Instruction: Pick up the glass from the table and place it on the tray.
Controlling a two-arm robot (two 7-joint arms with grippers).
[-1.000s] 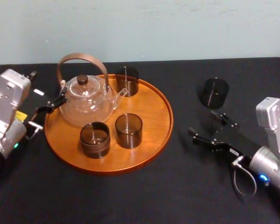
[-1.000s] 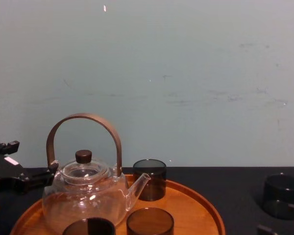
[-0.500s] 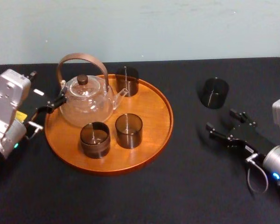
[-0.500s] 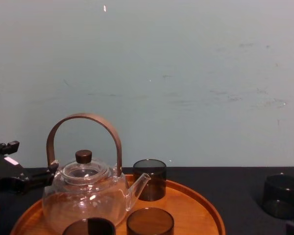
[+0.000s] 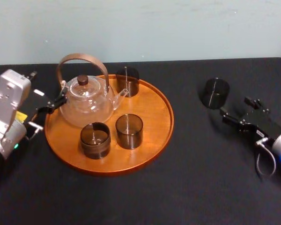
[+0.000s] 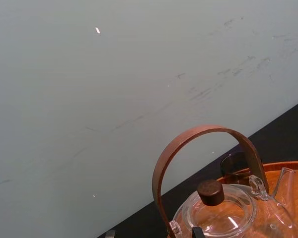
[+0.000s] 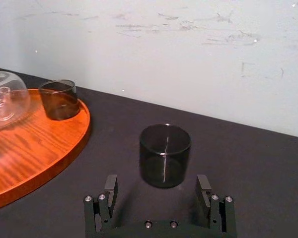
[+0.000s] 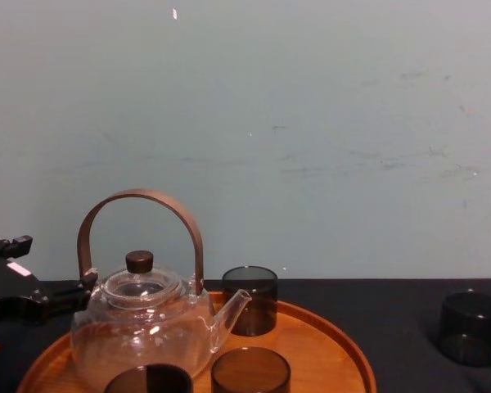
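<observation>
Right wrist view: glass (image 7: pixel 165 154) upright on the table (image 7: pixel 268 168) just ahead of the right gripper (image 7: pixel 157 184), fingers spread wide, empty, not yet around it. Approach step, I judge; next, ease forward, then close. Well to its left sits the tray (image 5: pixel 152 117), with the left gripper (image 5: pixel 47 87), also spread, parked beyond. Matte black top; scuffed pale wall (image 7: pixel 188 49).
</observation>
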